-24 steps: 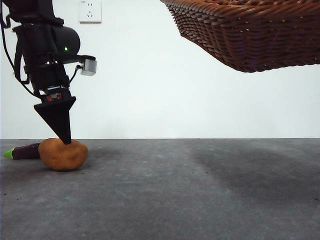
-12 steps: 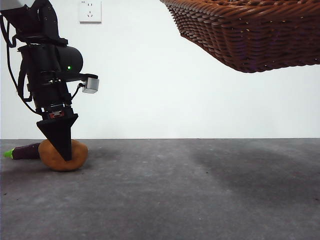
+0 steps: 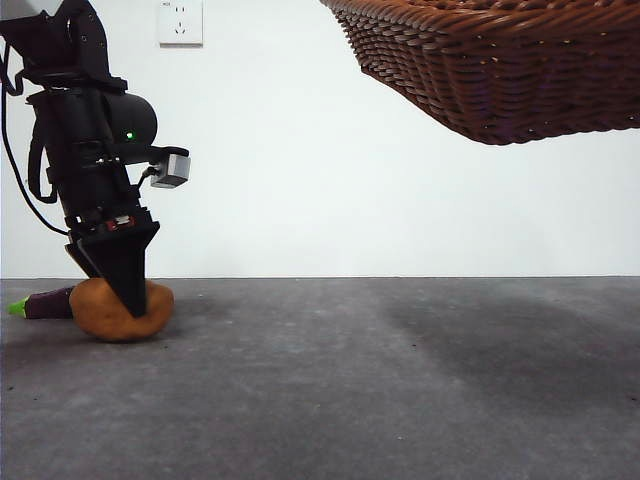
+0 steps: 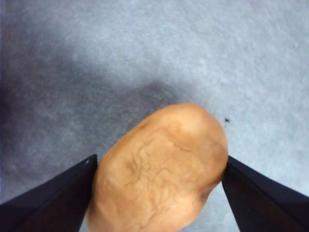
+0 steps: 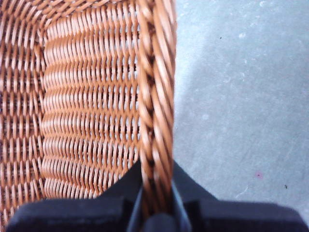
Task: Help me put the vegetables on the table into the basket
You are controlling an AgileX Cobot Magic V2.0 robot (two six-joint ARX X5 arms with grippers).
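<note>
Grey table [image 3: 400,380], left tool [image 4: 157,166] upright astride potato [image 4: 159,169], right tool [image 5: 155,203] pinching raised basket [image 5: 91,106]

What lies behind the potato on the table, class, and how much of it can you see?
Behind the potato lies the dark purple eggplant: only its green stem end and part of its body show. The rest is covered by the potato and the left hand straddling it.
</note>
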